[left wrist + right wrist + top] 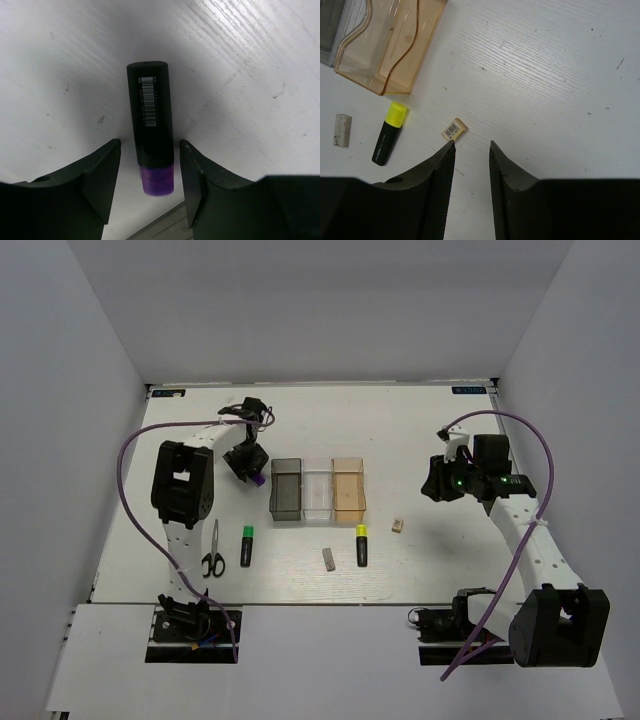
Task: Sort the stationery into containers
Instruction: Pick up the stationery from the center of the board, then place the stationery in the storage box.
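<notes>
Left gripper (150, 145) straddles the purple highlighter (150, 110), jaws apart, and should close next; right gripper (472, 143) hovers narrowly open by the beige eraser (454, 129).

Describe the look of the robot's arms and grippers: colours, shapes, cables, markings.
Left arm and right arm: white links, boxy black joints, a purple cable looping along each. Left gripper and right gripper: two thick black fingers. A green light glows on the right wrist.
</notes>
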`<state>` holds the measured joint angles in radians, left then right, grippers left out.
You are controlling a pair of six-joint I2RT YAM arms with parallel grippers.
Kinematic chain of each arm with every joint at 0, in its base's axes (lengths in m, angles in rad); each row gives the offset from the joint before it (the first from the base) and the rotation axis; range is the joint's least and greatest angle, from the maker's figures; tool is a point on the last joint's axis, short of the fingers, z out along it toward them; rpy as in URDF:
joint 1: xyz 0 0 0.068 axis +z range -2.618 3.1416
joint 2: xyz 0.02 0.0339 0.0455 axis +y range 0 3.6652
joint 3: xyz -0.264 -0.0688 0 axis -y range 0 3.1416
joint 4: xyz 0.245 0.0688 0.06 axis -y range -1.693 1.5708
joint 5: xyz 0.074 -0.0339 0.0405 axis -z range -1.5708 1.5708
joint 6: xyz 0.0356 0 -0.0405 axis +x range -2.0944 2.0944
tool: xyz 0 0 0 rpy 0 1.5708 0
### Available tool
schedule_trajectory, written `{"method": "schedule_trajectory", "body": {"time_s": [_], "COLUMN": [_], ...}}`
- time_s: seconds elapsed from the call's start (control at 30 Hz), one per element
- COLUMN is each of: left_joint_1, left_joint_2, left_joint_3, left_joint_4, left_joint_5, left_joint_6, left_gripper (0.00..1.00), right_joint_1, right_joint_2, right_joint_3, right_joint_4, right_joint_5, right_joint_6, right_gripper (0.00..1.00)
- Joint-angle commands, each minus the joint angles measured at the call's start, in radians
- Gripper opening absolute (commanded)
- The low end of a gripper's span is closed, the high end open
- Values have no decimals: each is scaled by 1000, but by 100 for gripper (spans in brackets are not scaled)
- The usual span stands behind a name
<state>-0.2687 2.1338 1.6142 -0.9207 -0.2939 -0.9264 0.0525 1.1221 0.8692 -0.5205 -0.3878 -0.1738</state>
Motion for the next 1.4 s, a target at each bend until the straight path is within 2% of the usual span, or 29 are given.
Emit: {"method": "schedule_trajectory", "body": {"time_s": [0.0,0.07,0.1,0.17,0.2,0.33,0.4,0.47,0.5,0.53,0.57,0.6,0.67,0.77,0.8,0.83,0.87,0.9,0.93,1.13,1.37], "left_joint_1": [8,11,13,19,23,42,48,45,42,40,36,31,8,-33,-49,-64,-84,-93,-121,-197,-240], "left_joint_2": [3,-6,-9,-18,-26,-64,-121,-179,-217,-257,-279,-335,-374,-454,-497,-512,-521,-544,-546,-517,-451], "left_joint_3": [-56,-97,-109,-154,-166,-246,-269,-255,-249,-241,-225,-223,-232,-264,-284,-298,-325,-333,-339,-353,-323], "left_joint_4": [63,100,108,129,141,171,189,181,181,171,152,151,151,155,161,181,187,201,210,244,276], "left_joint_5": [10,16,24,30,35,53,59,45,45,48,52,67,78,120,128,136,153,157,165,231,185], "left_joint_6": [-15,-17,-15,-15,-14,-6,33,66,133,156,199,240,296,359,377,386,394,421,428,474,474], "left_gripper": [61,57,46,33,21,2,0,0,0,0,0,0,0,0,0,0,0,0,0,0,7], "right_joint_1": [-8,-6,-8,-13,-14,-20,-25,-23,-16,-25,-25,-26,-25,-26,-25,-23,-23,-23,-23,-23,-26], "right_joint_2": [-22,-25,-22,-22,-19,-18,-13,-10,-7,-8,-4,-5,-2,7,10,18,25,33,38,51,54], "right_joint_3": [-2,-4,-6,-4,-4,-6,-9,-6,-7,-7,-7,-7,-9,-12,-9,-9,-6,-6,-4,2,1], "right_joint_4": [30,30,30,33,31,30,30,25,28,25,22,17,17,17,16,14,11,8,1,-6,-10], "right_joint_5": [12,12,12,10,9,3,-5,-11,-16,-20,-23,-35,-48,-62,-63,-63,-63,-65,-66,-79,-82], "right_joint_6": [-16,-16,-16,-15,-15,-13,-13,-12,-13,-15,-16,-21,-26,-35,-36,-39,-42,-43,-47,-55,-61], "right_gripper": [37,37,37,37,37,37,39,58,65,67,61,46,0,0,1,16,43,52,57,57,57]}}
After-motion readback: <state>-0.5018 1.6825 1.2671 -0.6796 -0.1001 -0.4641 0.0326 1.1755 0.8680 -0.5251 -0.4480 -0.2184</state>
